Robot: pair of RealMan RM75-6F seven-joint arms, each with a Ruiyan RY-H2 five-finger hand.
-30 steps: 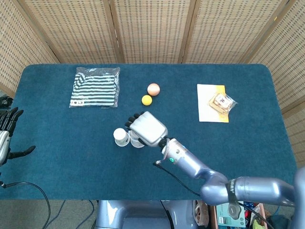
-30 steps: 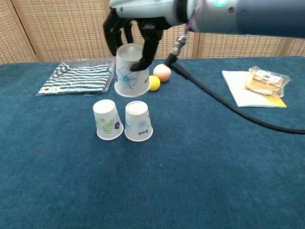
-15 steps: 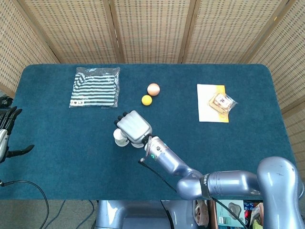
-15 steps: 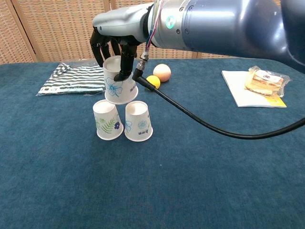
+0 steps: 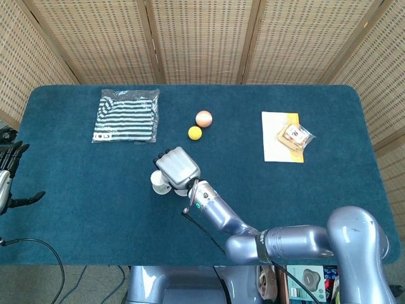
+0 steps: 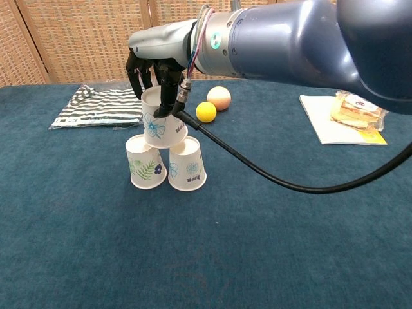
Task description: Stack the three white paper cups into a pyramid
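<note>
The right hand (image 6: 156,72) is gripping the top cup (image 6: 156,122) from above, its fingers (image 6: 168,91) curling round the upturned base, and is setting it over the seam between the leaf-print cup (image 6: 144,161) and the blue-flower cup (image 6: 187,164), which are standing upside down and touching on the table (image 6: 270,244). That pairing is giving two flat bases for the third to bridge. The top cup appears to be held just above both, tilted slightly, so the hand is likely steadying it before letting go. The left hand (image 5: 7,180) is waiting at the table's edge, fingers apart and holding nothing.
</note>
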